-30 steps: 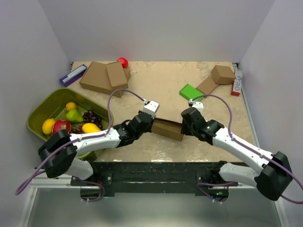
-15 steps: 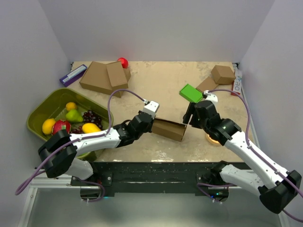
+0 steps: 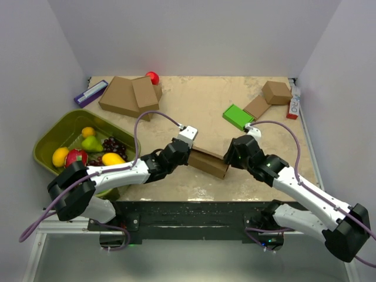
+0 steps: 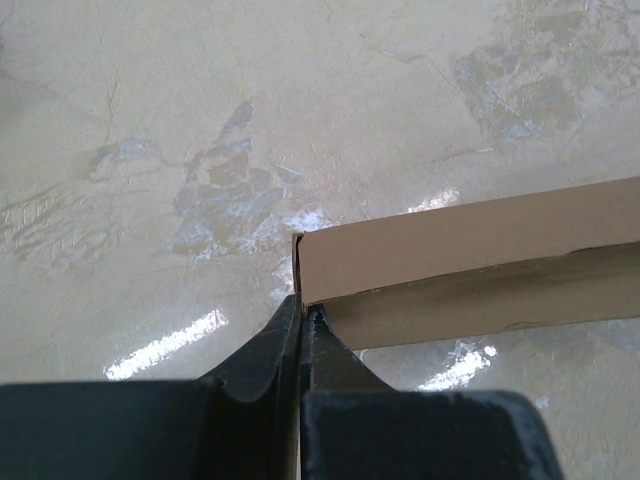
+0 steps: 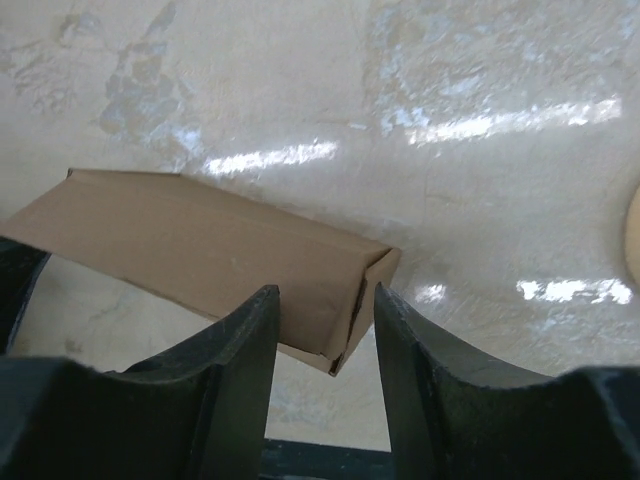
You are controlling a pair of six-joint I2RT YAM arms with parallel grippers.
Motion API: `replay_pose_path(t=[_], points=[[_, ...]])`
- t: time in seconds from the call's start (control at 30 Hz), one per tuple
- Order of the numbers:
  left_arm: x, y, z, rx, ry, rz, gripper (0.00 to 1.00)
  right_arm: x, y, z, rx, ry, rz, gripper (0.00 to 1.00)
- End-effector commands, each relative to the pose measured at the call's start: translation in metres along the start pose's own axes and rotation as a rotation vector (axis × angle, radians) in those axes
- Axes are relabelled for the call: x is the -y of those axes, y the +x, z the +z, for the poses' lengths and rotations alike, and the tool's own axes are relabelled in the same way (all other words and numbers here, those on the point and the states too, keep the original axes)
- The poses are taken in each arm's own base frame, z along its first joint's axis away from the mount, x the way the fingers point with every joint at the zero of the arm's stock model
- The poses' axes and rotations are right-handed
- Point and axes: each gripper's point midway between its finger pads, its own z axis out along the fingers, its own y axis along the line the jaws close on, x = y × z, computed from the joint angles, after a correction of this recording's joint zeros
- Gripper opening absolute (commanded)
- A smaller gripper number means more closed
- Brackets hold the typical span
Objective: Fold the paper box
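- Place of the box [image 3: 208, 161]: near the middle of the table [image 3: 200, 111], a little toward 6 o'clock, long axis roughly 9-to-3 o'clock.
- State of the left gripper [image 3: 187, 154]: clamped tight on a thin cardboard wall at the box's 9 o'clock end, edge-on between the pads in the wrist view.
- State of the right gripper [image 3: 231, 157]: partly open, fingers [image 5: 238, 345] straddling the box's 3 o'clock end without pinching; contact unclear; end flap there apparently slightly ajar.
- Likely step: tucking or pressing that 3 o'clock end flap closed.
- To do it well: use the left pinch as a firm anchor, square the right fingers to the end panel, close slowly, push toward 9 o'clock along the box, avoid crushing the wall or twisting the box.
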Motion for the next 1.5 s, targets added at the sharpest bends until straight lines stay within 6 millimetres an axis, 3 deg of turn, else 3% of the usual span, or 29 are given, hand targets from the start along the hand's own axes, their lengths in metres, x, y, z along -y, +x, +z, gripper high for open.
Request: replay_pose_path(t=[0.0,0.33,0.47,0.57,0.63,0.7,0.83,1.03,1.2,1.23,1.47], points=[[0.004,0.032,-0.002,-0.119,0.023,0.043,0.0,-0.014,0.019,-0.001,-0.016,-0.04,0.039,0.45],[0.007,0.033,-0.001,-0.125,0.037,0.036,0.0,0.003,0.034,0.004,0.016,0.023,0.08,0.35],[0.009,0.022,-0.006,-0.089,0.066,0.056,0.0,0.003,0.025,-0.004,0.02,0.038,0.048,0.53],[0.013,0.009,-0.012,-0.049,0.095,0.06,0.06,0.001,0.016,-0.011,0.027,0.044,0.009,0.63],[0.015,-0.001,-0.017,-0.022,0.113,0.053,0.17,0.0,0.012,-0.014,0.035,0.042,-0.004,0.69],[0.016,-0.009,-0.02,-0.003,0.122,0.044,0.27,-0.002,0.008,-0.016,0.042,0.036,-0.012,0.72],[0.016,-0.025,-0.029,0.033,0.126,0.035,0.38,-0.005,0.007,-0.016,0.043,0.026,-0.019,0.77],[0.011,-0.016,-0.042,-0.013,0.136,0.036,0.5,-0.009,0.001,-0.019,0.056,0.014,-0.027,0.81],[0.015,-0.024,-0.063,-0.008,0.204,-0.014,0.63,-0.013,-0.006,-0.025,0.09,-0.024,-0.023,0.79],[0.017,-0.034,-0.066,0.001,0.237,-0.041,0.65,-0.013,-0.005,-0.025,0.089,-0.029,-0.022,0.77],[0.014,-0.069,-0.055,0.009,0.333,-0.245,0.74,-0.018,0.005,-0.019,0.059,-0.042,-0.026,0.73]])
